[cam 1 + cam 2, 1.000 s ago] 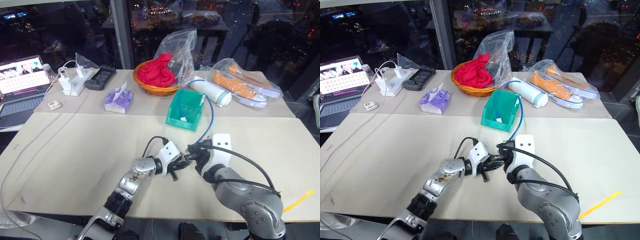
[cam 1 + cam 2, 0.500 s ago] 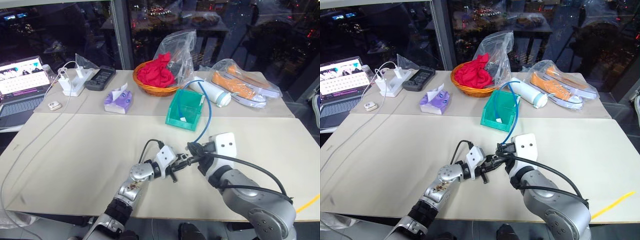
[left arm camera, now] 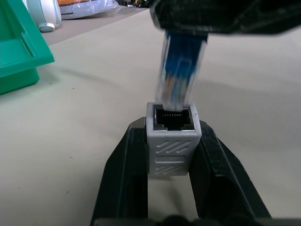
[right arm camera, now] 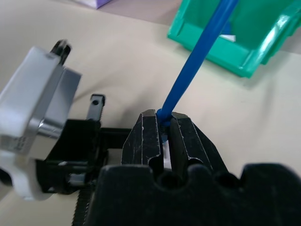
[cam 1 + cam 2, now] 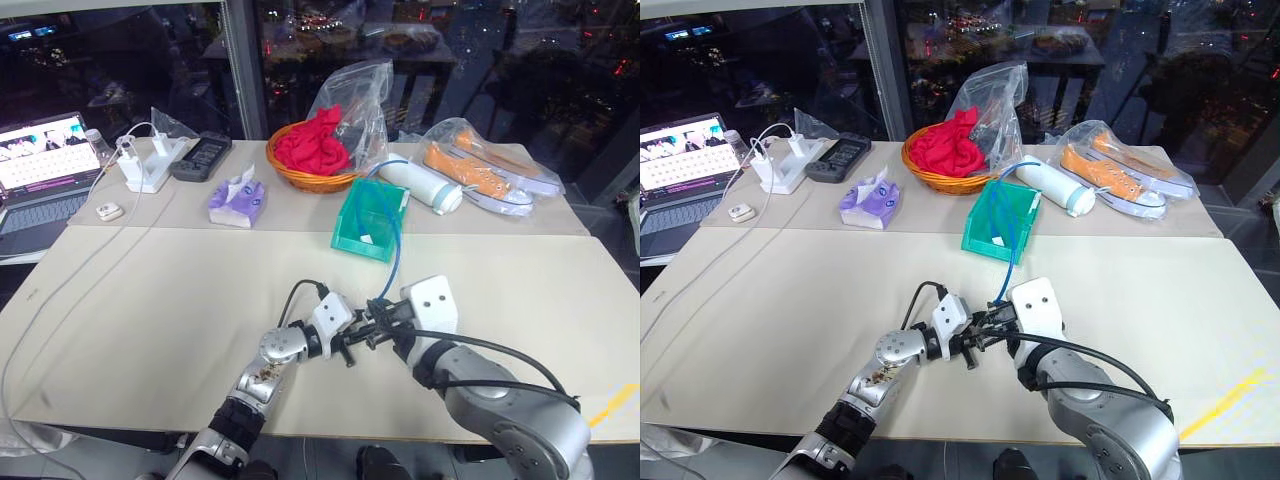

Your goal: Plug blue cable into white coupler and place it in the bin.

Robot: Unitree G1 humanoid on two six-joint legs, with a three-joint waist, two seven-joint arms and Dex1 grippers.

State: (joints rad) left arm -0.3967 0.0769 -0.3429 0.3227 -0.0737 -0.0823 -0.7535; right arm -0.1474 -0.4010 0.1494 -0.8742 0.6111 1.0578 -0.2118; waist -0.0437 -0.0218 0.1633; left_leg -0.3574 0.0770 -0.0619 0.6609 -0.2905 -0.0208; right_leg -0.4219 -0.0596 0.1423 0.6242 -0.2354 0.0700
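My left gripper [image 3: 171, 134] is shut on the white coupler [image 3: 172, 148], its dark socket facing outward. The clear plug of the blue cable [image 3: 181, 75] hangs at the socket's mouth, slightly tilted, and I cannot tell whether it is inside. My right gripper [image 4: 162, 126] is shut on the cable [image 4: 202, 52] just behind that plug. In the head views both grippers [image 5: 356, 338] [image 5: 380, 326] meet tip to tip over the near middle of the table. The cable [image 5: 397, 252] arcs up and back over the teal bin [image 5: 350, 238], which stands just beyond them.
Behind the bin are an orange wicker basket [image 5: 318, 180] with red cloth, a plastic bag, a white cylinder [image 5: 425, 186] and bagged shoes [image 5: 485, 165]. At the far left are a purple tissue pack [image 5: 236, 200], chargers [image 5: 145, 165], an earbud case [image 5: 108, 211] and a laptop [image 5: 40, 165].
My right wrist has rolled and the cable's arc has swung left, over the bin. The left gripper with the coupler has stayed put.
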